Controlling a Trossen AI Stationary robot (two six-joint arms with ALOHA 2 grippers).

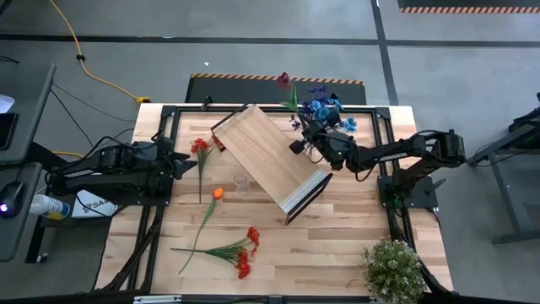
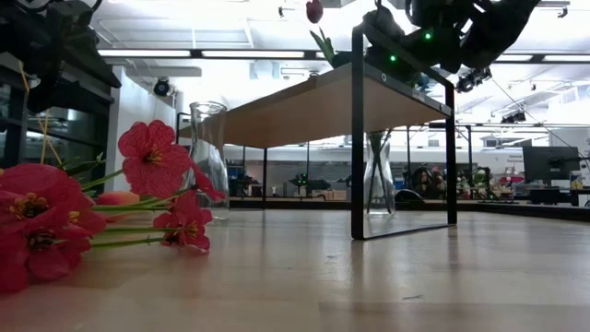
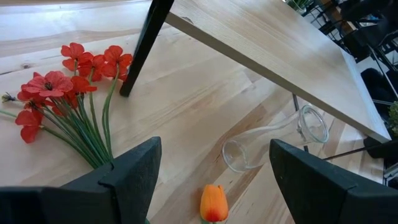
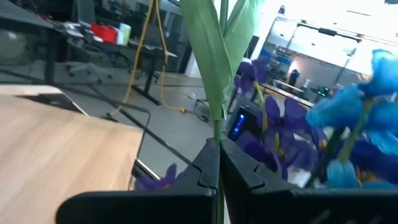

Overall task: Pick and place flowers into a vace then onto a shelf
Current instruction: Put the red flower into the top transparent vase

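Note:
My right gripper is shut on the green stem of a maroon-bloomed flower, beside the far right corner of the shelf. Blue and purple flowers stand next to it, with stems in a glass vase. My left gripper is open and hovers over the table's left part. Below it lie an orange tulip and a second clear vase, with a bunch of red flowers beside it. That vase stands upright in the low view. My right gripper pinches the maroon flower's green stem between its two fingers, just below the long leaves. The fingers lie across the stem. The stem rises from the hold, with the bloom high above the shelf top. Its lower end is hidden by the gripper.
The shelf lies at a slant across the table's middle, on dark legs. More red flowers lie near the table's front edge. A bushy potted plant sits at the near right corner. Bare wood shows at front centre.

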